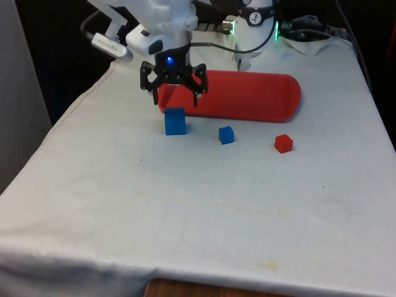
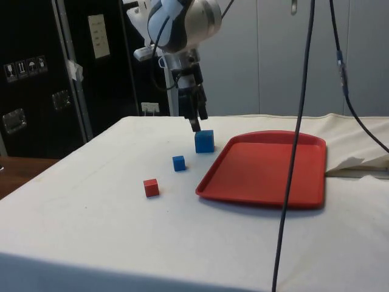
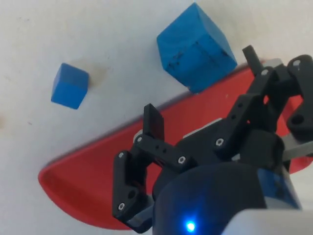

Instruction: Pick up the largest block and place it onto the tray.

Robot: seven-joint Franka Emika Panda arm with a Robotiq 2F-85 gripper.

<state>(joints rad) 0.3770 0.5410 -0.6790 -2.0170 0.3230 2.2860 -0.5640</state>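
The large blue block (image 1: 175, 121) (image 2: 204, 141) (image 3: 196, 47) sits on the white cloth just in front of the red tray (image 1: 247, 94) (image 2: 267, 167) (image 3: 98, 171), close to its edge. My gripper (image 1: 174, 98) (image 2: 195, 125) (image 3: 203, 85) hovers a little above and behind the block, over the tray's rim. Its fingers are spread wide apart with nothing between them. A small blue block (image 1: 226, 135) (image 2: 179, 163) (image 3: 70, 85) and a small red block (image 1: 283, 143) (image 2: 151, 187) lie further along the tray's front edge.
A crumpled white cloth (image 2: 358, 163) lies past the tray's far end. A black cable (image 2: 298, 140) hangs down in front of the side view. The table's near half is bare white cloth (image 1: 198, 210).
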